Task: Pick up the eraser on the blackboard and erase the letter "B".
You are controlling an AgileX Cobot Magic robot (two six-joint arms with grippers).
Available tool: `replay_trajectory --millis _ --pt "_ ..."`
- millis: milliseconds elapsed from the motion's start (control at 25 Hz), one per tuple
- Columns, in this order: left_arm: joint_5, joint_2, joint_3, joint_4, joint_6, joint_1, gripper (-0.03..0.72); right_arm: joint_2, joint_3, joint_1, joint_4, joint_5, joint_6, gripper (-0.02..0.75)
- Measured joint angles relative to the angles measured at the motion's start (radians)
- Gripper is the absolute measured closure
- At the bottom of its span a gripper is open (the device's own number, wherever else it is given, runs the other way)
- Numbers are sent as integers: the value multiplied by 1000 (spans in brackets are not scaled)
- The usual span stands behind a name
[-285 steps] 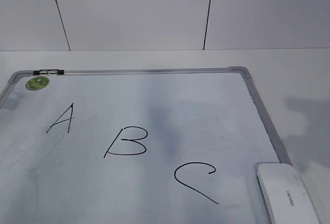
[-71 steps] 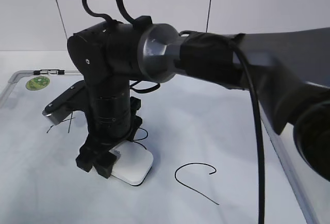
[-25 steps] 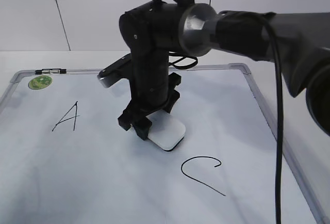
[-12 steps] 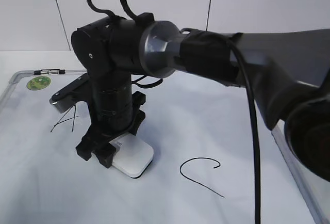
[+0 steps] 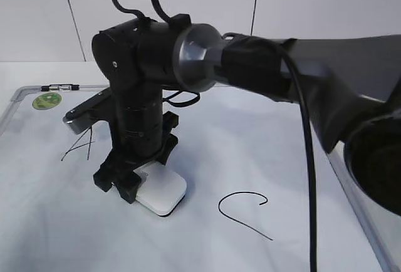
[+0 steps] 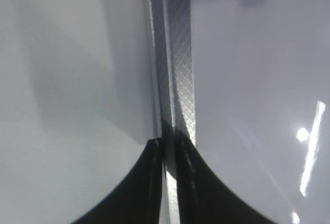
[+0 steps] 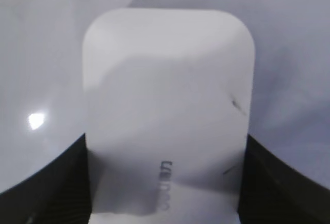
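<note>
My right gripper (image 5: 118,187) reaches across to the left half of the blackboard (image 5: 269,140) and is shut on the white eraser (image 5: 164,192), which lies flat on the board. In the right wrist view the eraser (image 7: 167,95) fills the space between the dark fingers (image 7: 46,193), its grey lettering facing up. No letter "B" shows; the spot under the arm and eraser is hidden. The "A" (image 5: 76,148) is partly behind the arm. The "C" (image 5: 244,212) is in full view. My left gripper (image 6: 166,182) has its jaws almost together over the board's grey frame (image 6: 178,69).
A round green magnet (image 5: 47,101) sits at the board's far left corner beside a marker clip (image 5: 59,87). The right arm's thick body and cable span the right side of the exterior view. The board's right frame (image 5: 351,203) runs under it.
Earlier my right gripper slid the eraser from the board's middle toward the front left, then nearly stopped. The "B" seen at the start no longer shows.
</note>
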State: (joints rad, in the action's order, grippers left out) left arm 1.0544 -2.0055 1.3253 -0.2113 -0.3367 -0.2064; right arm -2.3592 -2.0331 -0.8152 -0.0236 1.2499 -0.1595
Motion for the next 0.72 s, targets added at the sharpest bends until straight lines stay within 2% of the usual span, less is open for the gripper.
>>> replay_trajectory --millis 280,720 --pt "0 0 0 0 0 0 643 0 0 66 -69 1 8 218" --pt "0 0 0 2 0 0 643 0 -4 233 -39 0 24 218"
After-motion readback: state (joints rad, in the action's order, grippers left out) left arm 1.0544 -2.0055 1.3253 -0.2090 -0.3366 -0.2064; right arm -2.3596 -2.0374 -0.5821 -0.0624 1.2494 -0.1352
